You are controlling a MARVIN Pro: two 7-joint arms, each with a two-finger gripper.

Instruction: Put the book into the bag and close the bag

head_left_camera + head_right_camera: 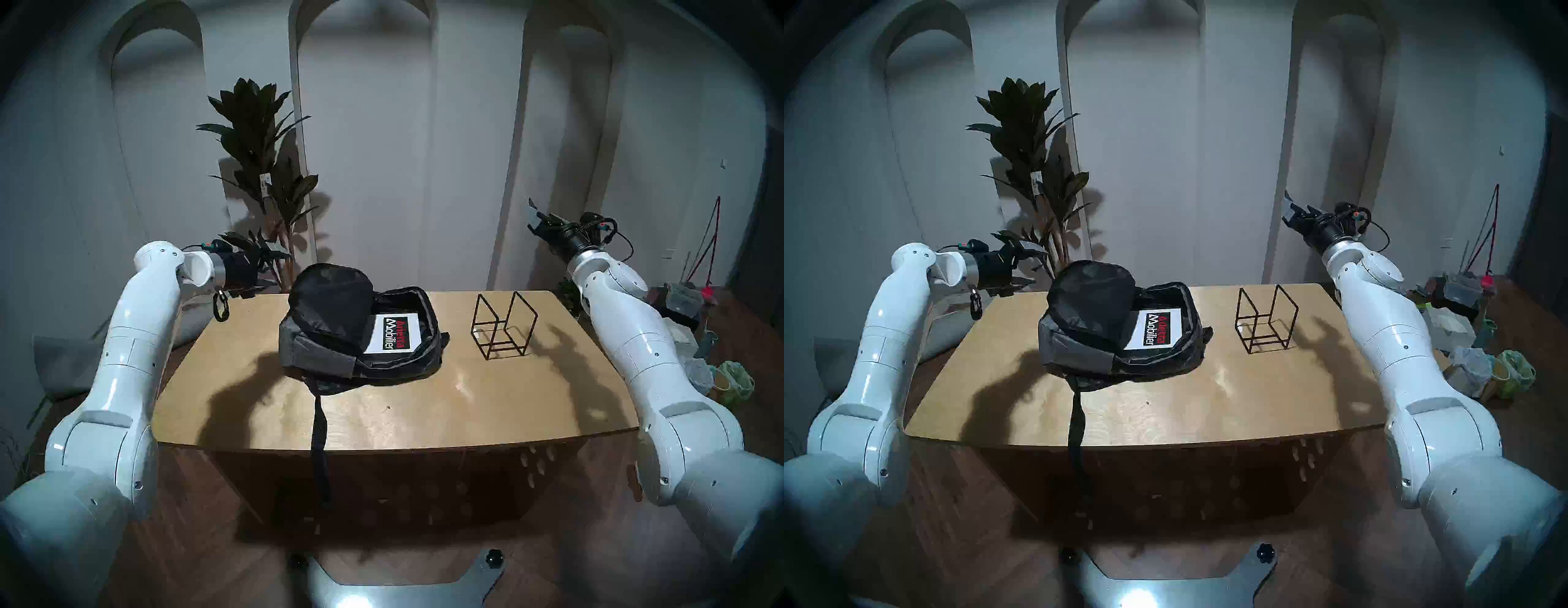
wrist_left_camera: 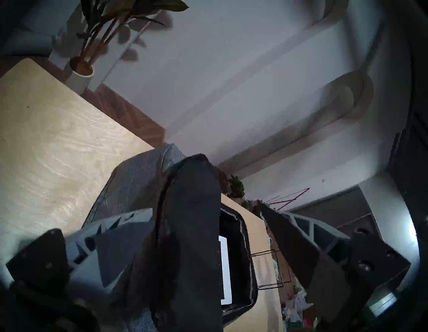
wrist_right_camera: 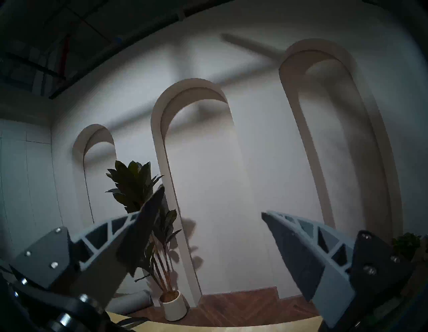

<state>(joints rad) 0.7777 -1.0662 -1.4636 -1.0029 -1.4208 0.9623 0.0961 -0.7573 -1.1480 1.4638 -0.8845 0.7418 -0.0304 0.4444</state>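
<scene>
Strap [image 1: 319, 429] hangs over table [image 1: 466, 407] edge at lower centre; book [image 1: 392, 333] lies inside open bag [image 1: 360, 335], both grippers [image 1: 250, 265] [image 1: 535, 218] spread and empty, so the upright flap may snag or fold during closing.

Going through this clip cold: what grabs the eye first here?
The open grey bag at the table's middle, its black-lined flap thrown up and the white book with the red-and-white label lying inside. To its right stands an empty black wire rack. Both arms are raised off the table's sides, left gripper and right gripper open and empty.
</scene>
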